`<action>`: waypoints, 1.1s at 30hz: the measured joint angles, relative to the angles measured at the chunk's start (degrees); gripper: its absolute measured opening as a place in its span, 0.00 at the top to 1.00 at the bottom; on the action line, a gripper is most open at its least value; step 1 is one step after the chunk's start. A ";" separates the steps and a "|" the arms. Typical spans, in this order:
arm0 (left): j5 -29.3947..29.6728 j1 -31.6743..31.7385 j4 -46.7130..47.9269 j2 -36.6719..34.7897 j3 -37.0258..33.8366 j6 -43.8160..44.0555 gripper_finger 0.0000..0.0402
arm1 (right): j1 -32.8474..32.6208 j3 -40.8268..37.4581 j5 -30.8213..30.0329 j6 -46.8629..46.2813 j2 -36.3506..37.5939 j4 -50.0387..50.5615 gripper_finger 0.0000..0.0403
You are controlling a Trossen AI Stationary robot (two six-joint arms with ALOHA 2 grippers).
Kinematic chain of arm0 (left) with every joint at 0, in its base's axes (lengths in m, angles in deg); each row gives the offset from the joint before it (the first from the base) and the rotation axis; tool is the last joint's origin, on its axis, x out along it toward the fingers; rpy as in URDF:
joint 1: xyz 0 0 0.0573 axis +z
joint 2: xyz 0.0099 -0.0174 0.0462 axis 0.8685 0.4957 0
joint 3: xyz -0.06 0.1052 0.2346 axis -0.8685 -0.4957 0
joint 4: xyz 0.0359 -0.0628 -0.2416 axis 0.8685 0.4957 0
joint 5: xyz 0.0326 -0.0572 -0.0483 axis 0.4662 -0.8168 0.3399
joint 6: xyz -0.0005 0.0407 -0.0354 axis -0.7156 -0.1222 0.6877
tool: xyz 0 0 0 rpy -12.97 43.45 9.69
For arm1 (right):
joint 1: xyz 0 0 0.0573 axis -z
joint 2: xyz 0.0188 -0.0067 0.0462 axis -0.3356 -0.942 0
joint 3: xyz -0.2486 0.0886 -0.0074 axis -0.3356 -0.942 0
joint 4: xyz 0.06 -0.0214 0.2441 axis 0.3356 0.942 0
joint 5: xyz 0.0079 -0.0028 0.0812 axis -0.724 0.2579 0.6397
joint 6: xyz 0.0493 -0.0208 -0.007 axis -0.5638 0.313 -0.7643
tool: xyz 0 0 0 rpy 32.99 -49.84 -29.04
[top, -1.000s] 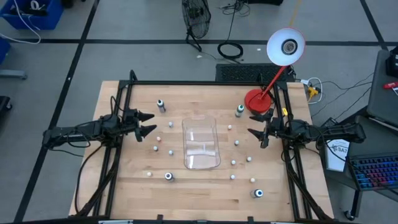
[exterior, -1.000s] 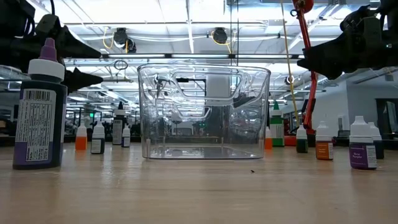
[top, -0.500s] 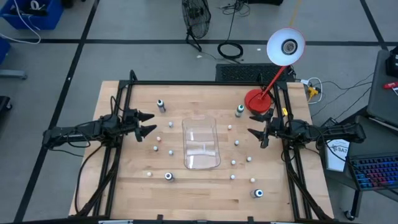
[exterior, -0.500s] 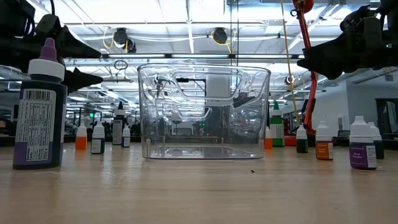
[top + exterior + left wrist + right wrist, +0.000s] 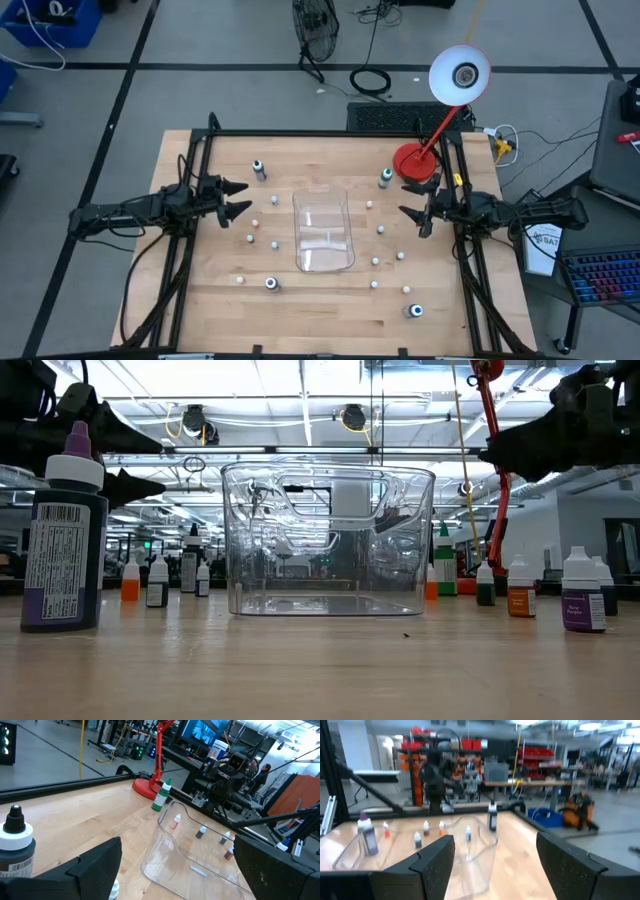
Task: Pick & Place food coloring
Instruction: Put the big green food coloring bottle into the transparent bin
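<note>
Wood table point(image 5: 200, 290) w/ black frame, shop floor around it. At 9 o'clock my left gripper point(image 5: 236, 198) hangs above the boards, fingers spread, nothing held; looks like a ready pose facing inward. Clear tray point(image 5: 323, 232) sits dead centre, prob. the drop spot, empty. Food coloring point(image 5: 376, 261) bottles scattered all round it, none inside. At 3 o'clock my right gripper point(image 5: 412, 212) likewise spread, empty, aimed at centre.

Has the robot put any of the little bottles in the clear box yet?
None yet: the clear tray looks empty. Both the left gripper and the right gripper are open, holding nothing. All the food coloring bottles remain scattered on the table.
</note>
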 joint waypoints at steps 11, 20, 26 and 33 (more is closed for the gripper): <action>0.00 0.00 0.00 0.00 0.00 0.00 0.06 | 0.00 -0.01 0.00 -18.97 0.02 -15.45 0.34; 0.00 -0.01 0.00 0.00 0.01 0.00 0.06 | 0.00 -0.01 -0.02 -19.69 0.02 -16.78 0.34; 0.00 -0.01 0.01 0.00 0.01 0.00 0.06 | -0.01 -0.01 0.13 -20.00 0.02 -16.81 0.34; 0.00 0.01 -0.01 0.01 0.01 0.00 0.06 | 0.03 -0.01 -1.65 -19.53 0.02 -17.14 0.34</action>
